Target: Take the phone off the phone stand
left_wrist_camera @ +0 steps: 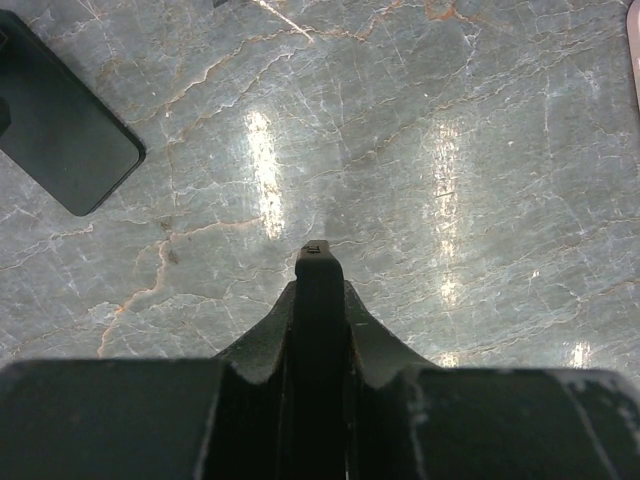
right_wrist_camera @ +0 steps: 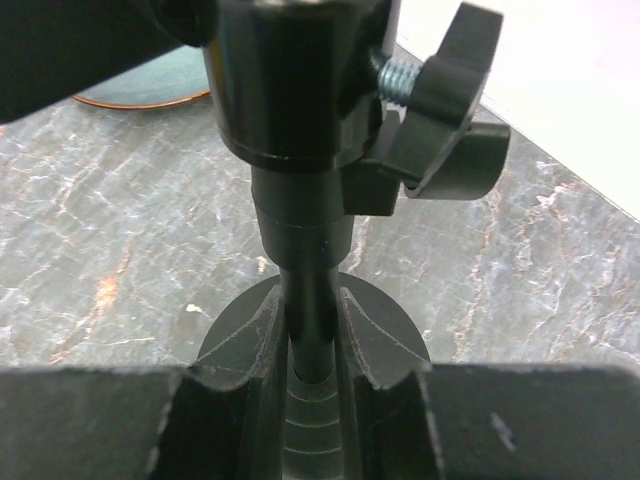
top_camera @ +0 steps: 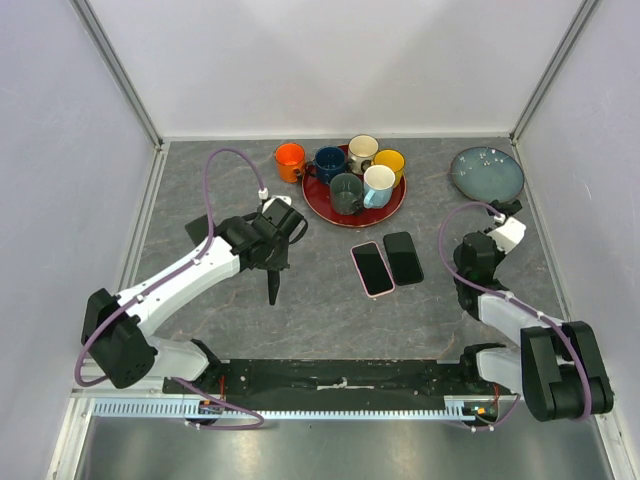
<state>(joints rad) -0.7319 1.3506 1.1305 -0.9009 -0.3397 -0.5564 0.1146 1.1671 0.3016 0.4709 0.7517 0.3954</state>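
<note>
My left gripper is shut on a thin black phone, held edge-on above the table left of centre. In the left wrist view the phone stands out between the closed fingers of the left gripper. My right gripper is at the right side, shut on the black phone stand. The stand is mostly hidden in the top view. In the right wrist view the stand's stem sits between the fingers of the right gripper. Its round base is below and a wing-nut clamp is above. No phone is on the stand.
A pink-cased phone and a black phone lie flat mid-table. A red tray with several mugs and an orange mug stand at the back. A teal plate is back right. A dark flat object lies under the left arm.
</note>
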